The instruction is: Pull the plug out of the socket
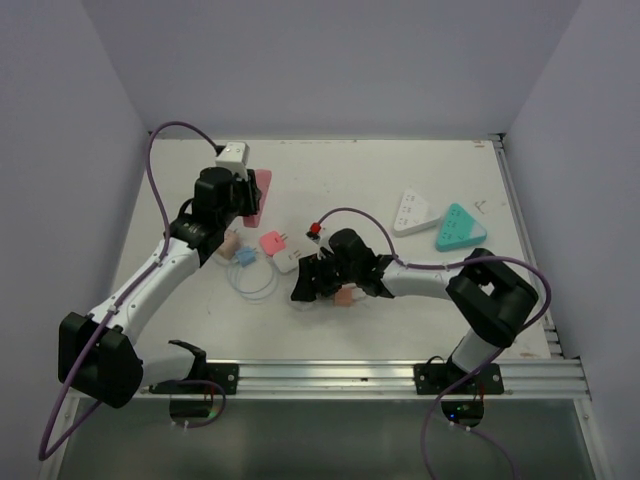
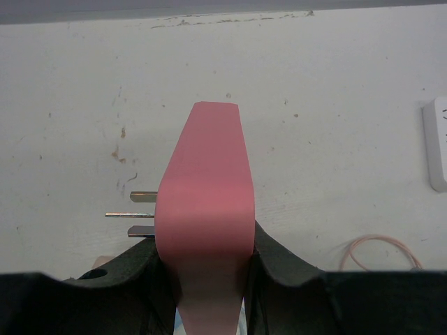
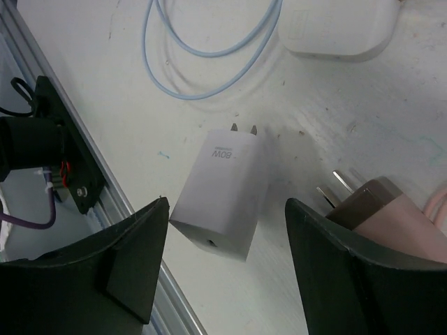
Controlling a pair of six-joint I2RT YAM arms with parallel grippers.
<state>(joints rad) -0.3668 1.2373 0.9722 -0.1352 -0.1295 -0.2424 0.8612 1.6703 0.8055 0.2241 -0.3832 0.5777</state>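
My left gripper [image 1: 243,195] [image 2: 206,241] is shut on a pink socket block [image 2: 202,188], which it holds on edge above the table at the back left [image 1: 261,195]. Three metal prongs [image 2: 140,213] stick out to the left from behind the block; the body they belong to is hidden. My right gripper [image 1: 318,283] [image 3: 227,206] is open, low over the table's middle. A white 80W charger [image 3: 223,192] lies loose between its fingers, touching neither. A pinkish-brown plug [image 3: 391,216] [image 1: 345,295] lies beside the right finger.
A light blue cable loop [image 1: 252,278] [image 3: 209,63], a blue plug [image 1: 245,257], a beige plug [image 1: 229,240], a pink plug [image 1: 272,242] and a white adapter [image 1: 287,262] [image 3: 335,28] lie mid-table. White [image 1: 413,212] and teal [image 1: 460,228] triangular power strips sit at the right. The metal front rail [image 3: 105,202] is near.
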